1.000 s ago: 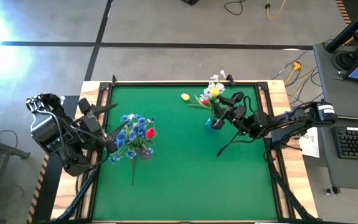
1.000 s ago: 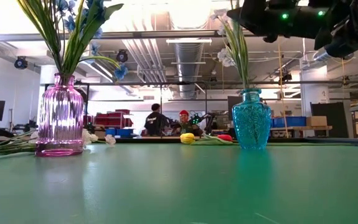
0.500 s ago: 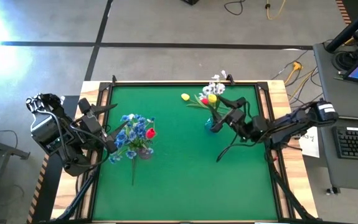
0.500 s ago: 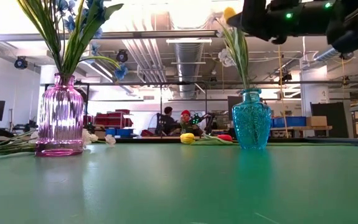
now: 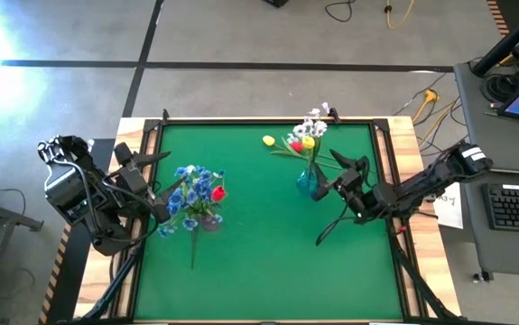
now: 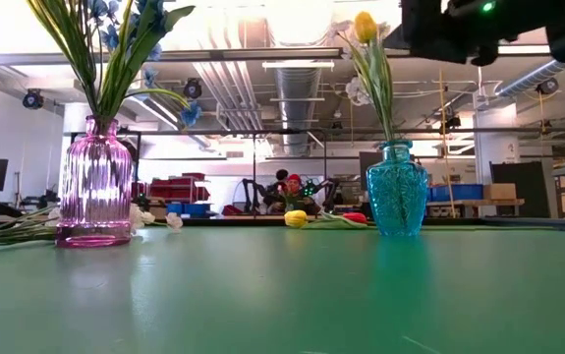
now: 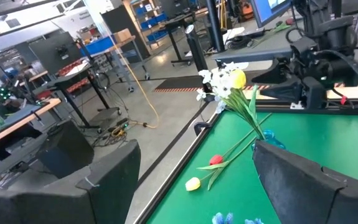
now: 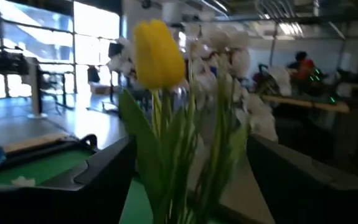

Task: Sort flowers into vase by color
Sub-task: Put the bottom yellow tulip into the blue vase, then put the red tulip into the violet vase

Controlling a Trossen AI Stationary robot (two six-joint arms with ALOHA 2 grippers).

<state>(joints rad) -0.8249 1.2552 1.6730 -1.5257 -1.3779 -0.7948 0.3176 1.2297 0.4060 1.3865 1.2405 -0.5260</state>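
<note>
A teal vase [image 5: 306, 182] [image 6: 396, 189] holds a yellow tulip [image 8: 158, 55] [image 6: 365, 27] and white clusters [image 5: 313, 121] by their stems. My right gripper [image 5: 338, 178] [image 8: 188, 199] is open just to the right of this vase; in the right wrist view its fingers stand on either side of the bouquet, apart from it. A pink vase [image 6: 93, 184] holds blue clusters [image 5: 191, 197], with a red bud [image 5: 218, 192] beside them. My left gripper [image 5: 163, 206] [image 7: 191, 205] waits open to the left of the pink vase.
A loose yellow tulip [image 5: 268, 141] [image 7: 193, 183] and a red tulip [image 5: 296, 146] [image 7: 215, 160] lie on the green mat near the far edge, left of the teal vase. Stems and white flowers [image 6: 154, 218] lie by the pink vase. The near half of the mat [image 5: 268, 271] is bare but for a stem at its left.
My right gripper has drawn back from above the teal vase toward the table's right and near edges. The yellow tulip, earlier hidden behind the gripper in the low view, now stands free in the teal vase.
</note>
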